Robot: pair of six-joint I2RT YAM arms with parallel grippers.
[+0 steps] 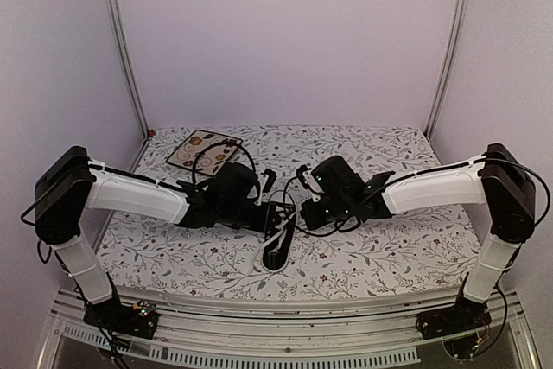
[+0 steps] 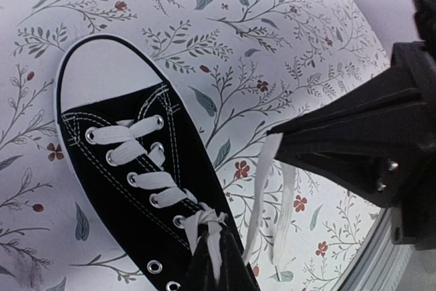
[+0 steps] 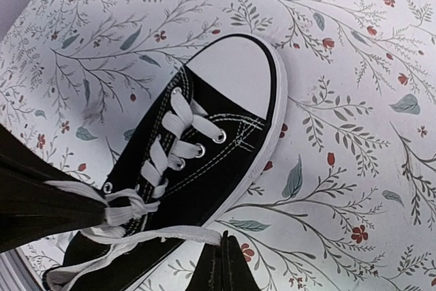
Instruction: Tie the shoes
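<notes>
- Sneaker (image 1: 275,257): black canvas, white toe cap (image 3: 235,76); sits flat on table (image 1: 389,248), mid-table btwn the two arms, toe apparently toward the far edge
- Laces (image 3: 170,124): threaded thru the lower eyelets in neat crossings; top eyelets on one side look empty; at the throat the two ends cross in a loose tangle, no bow, no loops seen
- Left gripper (image 2: 208,264): fingers pressed together, pinching one lace end right above the crossing; lace runs up from the throat to its tip
- Right gripper (image 3: 221,253): also closed, nipping the other lace end just beside the shoe's side; that strand runs slack back toward the heel
- Progress, my read: early; both ends are in hand and maybe a first crossover is started, but not pulled snug; left to do = tighten the first knot, form loops, wrap, pull the bow
- In the way: the two grippers sit v. close over the throat, so little room to pass one end round the other w/o bumping; nothing pins the shoe, so a hard pull could drag or tip it; slack strand may snag on a finger
- Around: square flowery plate (image 1: 203,151) at far left of table, well apart from the shoe; no obstacle
</notes>
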